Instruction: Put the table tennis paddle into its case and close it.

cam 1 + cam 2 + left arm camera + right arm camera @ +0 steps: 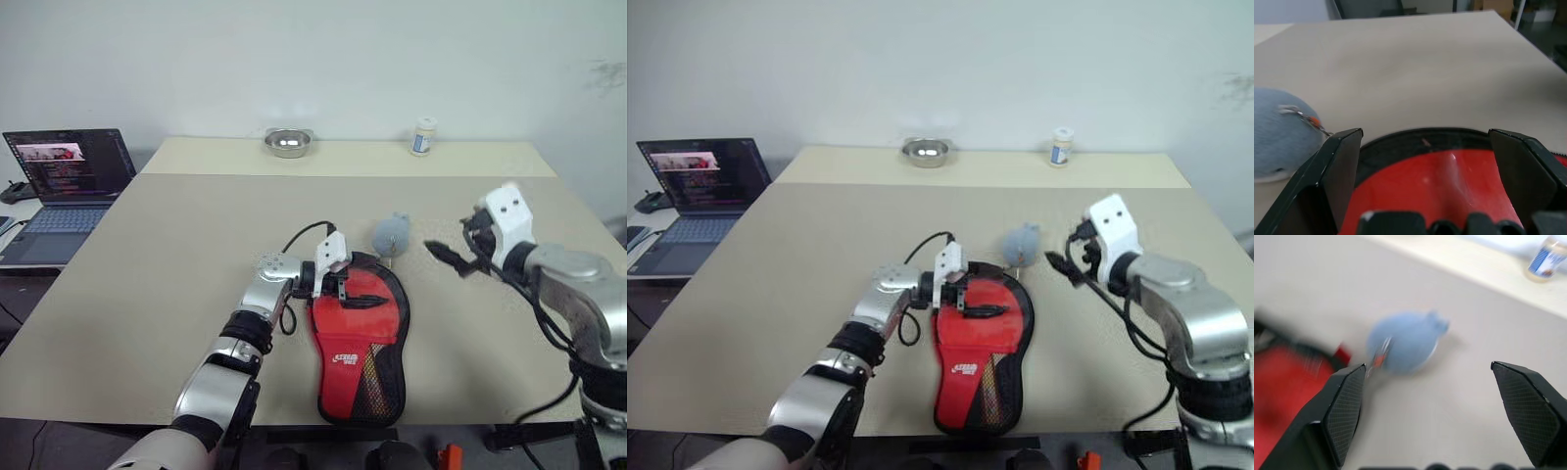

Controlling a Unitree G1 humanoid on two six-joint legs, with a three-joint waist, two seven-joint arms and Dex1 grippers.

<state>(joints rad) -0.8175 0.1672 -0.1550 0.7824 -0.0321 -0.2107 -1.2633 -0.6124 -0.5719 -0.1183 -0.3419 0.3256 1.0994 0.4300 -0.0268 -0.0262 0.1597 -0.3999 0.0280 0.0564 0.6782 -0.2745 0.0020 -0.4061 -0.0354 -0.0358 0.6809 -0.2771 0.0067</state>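
The case lies flat near the table's front edge, red side up, with a white logo, a mesh pocket and a black rim. Its bluish-grey fluffy charm rests on the table just beyond its round end. The table tennis paddle is hidden. My left gripper hovers open over the round end of the case, one finger on either side of the red face. My right gripper is raised to the right of the charm, open and holding nothing.
The beige table carries a metal bowl and a small white jar along its far edge. An open laptop sits on a lower surface off the left side.
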